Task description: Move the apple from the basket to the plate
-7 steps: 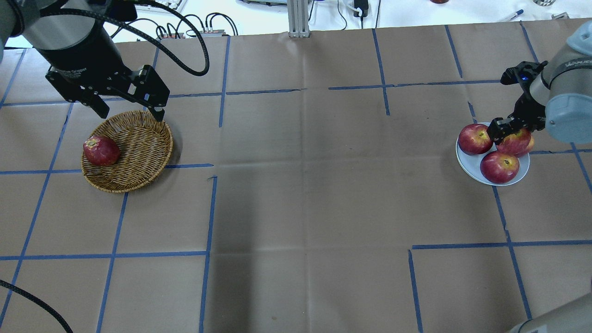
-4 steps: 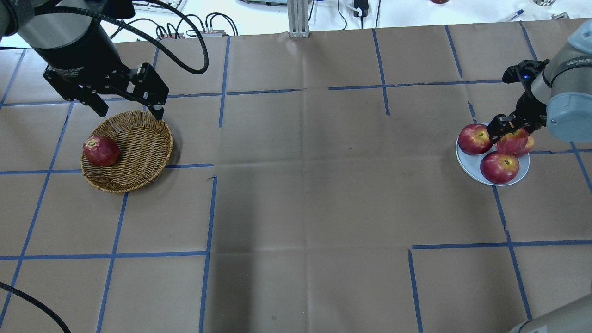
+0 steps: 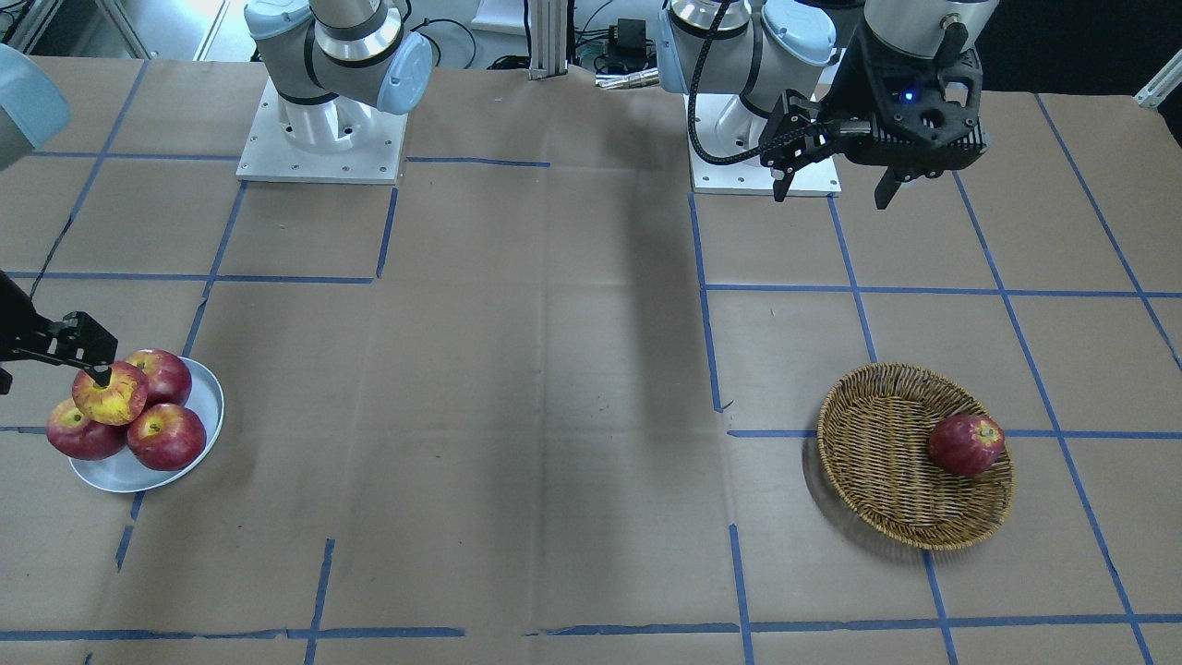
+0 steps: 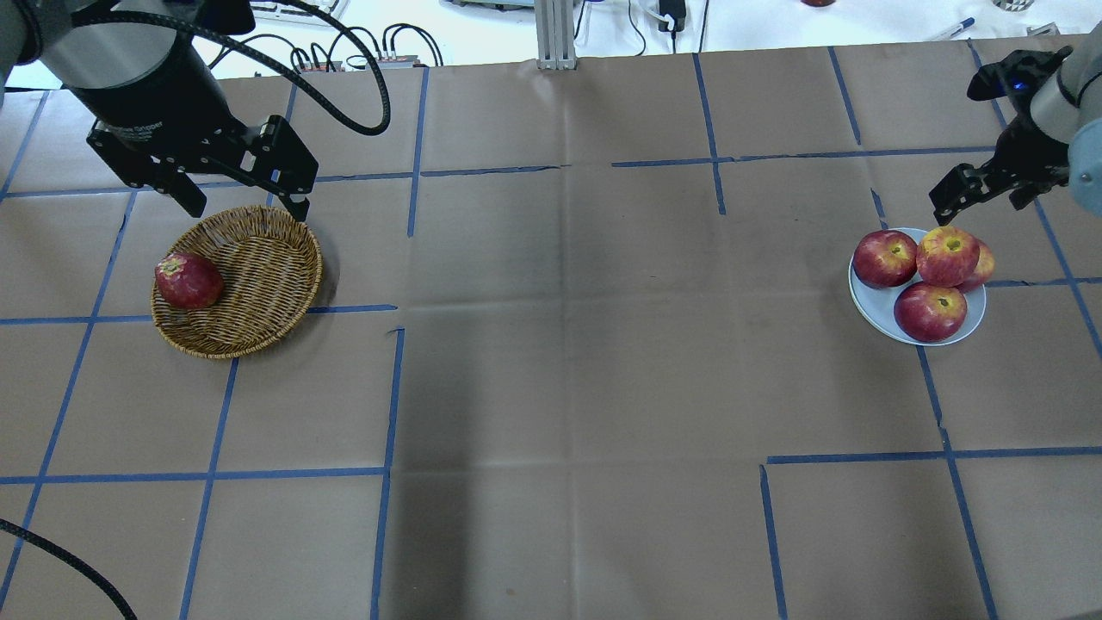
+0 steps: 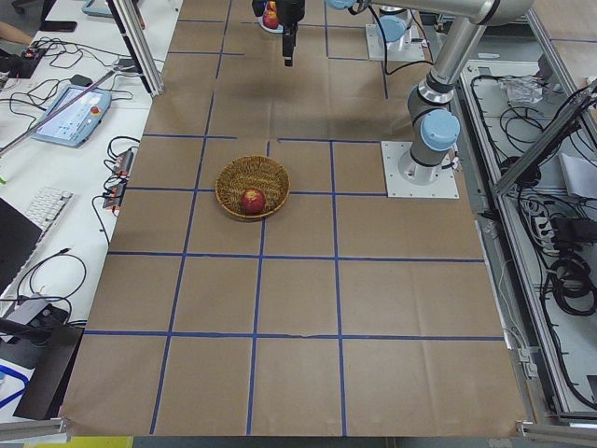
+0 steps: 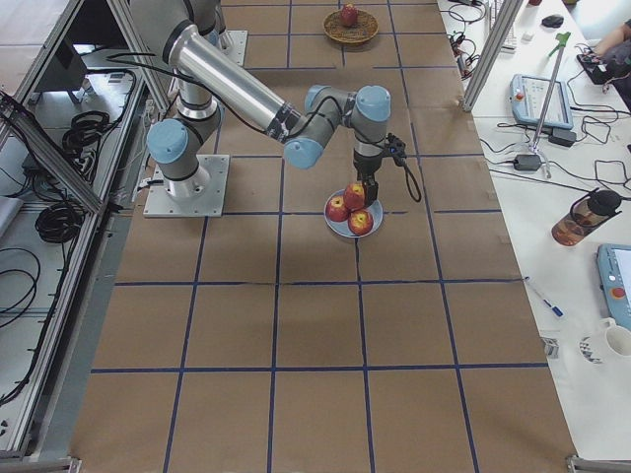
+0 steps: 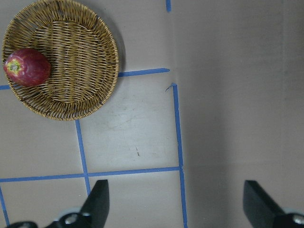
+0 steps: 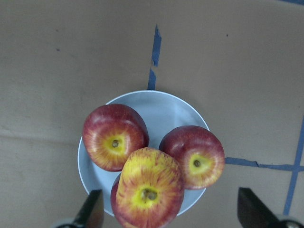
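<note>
We see the pale, yellow-streaked apple [image 8: 149,194] resting atop three darker red apples [image 8: 114,142] on the white plate [image 8: 161,107]. The right gripper [image 4: 981,189] hangs above it, claw spread wide and empty. Well apart, the left gripper [image 4: 245,207] hovers released near the wicker basket [image 4: 267,267], which holds one dark red apple [image 4: 188,281].

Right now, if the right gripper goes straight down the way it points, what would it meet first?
Probably the apple, stacked on the darker apples on the plate; it lies between the open fingers of the right gripper, though depth is unclear.
</note>
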Robot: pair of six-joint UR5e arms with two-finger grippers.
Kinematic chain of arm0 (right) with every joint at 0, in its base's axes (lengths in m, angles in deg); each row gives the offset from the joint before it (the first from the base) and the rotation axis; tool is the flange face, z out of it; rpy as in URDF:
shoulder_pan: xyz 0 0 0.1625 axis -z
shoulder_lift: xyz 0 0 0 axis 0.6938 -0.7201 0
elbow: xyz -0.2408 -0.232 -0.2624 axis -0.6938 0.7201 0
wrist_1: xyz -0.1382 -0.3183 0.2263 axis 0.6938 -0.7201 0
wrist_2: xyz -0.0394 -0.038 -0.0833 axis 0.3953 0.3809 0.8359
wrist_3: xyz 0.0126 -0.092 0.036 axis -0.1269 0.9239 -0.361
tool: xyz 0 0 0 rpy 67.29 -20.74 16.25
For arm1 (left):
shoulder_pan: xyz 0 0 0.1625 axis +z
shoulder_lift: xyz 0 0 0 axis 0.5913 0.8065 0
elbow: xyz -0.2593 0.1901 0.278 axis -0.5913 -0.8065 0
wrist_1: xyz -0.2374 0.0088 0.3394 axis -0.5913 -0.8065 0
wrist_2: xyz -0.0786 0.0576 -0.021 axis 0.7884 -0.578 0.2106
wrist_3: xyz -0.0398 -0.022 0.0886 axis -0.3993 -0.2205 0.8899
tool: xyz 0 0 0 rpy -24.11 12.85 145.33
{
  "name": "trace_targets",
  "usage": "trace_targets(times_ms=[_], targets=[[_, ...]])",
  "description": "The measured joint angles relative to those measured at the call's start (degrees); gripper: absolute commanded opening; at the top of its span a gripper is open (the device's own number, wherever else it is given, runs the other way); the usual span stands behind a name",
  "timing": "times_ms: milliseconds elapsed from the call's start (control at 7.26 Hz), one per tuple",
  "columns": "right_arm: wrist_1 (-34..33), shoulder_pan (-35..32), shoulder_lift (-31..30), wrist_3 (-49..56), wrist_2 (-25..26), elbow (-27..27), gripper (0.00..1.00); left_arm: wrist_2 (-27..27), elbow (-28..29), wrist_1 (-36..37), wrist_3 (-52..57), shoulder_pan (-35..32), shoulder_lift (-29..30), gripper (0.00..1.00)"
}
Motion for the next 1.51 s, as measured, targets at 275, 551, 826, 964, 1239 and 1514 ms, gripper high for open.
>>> trace_targets(times_ms=[275,551,826,964,1239,1514], targets=[[9.6,-3.6,-1.4,-3.1,-0.8,6.8,1.00,0.0,-0.5,-0.1,-0.1,0.0,-0.3,1.00],[18.6,-9.4,-3.1,-11.9,-1.6,11.4,1.00,0.0,-0.3,-0.1,-0.1,0.1,-0.3,1.00],[21.2,-17.6,-6.8,-22.4,-2.3,11.2,1.00,0.1,-0.1,-0.1,-0.2,0.0,0.3,1.00],[21.3,-19.9,-7.8,-25.6,-2.3,10.4,1.00,0.5,-0.2,-0.1,-0.6,0.0,0.3,1.00],[21.5,-21.4,-8.5,-28.9,-1.6,9.8,1.00,1.1,-0.6,-0.2,-0.9,-0.1,0.0,1.00],[21.6,-22.7,-8.6,-33.3,-1.2,9.9,1.00,1.1,-1.3,-0.5,-0.8,-1.0,-0.1,1.00]])
